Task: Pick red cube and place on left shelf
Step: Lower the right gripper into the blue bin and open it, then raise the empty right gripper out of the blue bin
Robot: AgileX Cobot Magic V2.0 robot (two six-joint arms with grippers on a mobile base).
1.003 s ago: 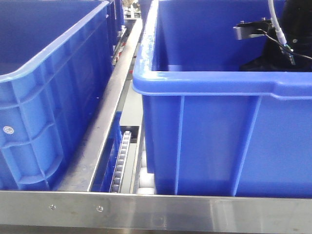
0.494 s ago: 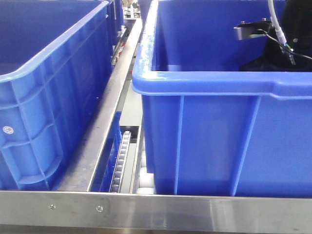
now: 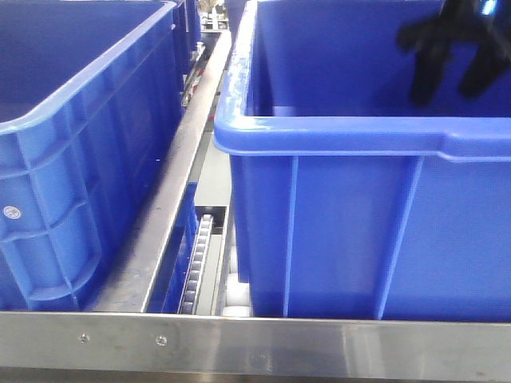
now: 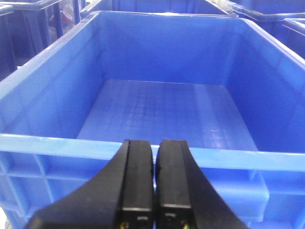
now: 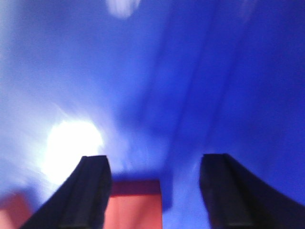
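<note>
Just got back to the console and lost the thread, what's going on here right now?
The right pincer is open inside the right blue crate, with the blurred red cube between its fingers, nearer the left one; no grip is visible yet. The left pincer is shut and empty, facing an empty blue crate. Both crates sit on the steel shelf.

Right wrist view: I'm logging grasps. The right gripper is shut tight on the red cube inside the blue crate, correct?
Not shut. In the right wrist view the right gripper is open, fingers spread, with the red cube beside its left finger, over the blue crate floor.
</note>
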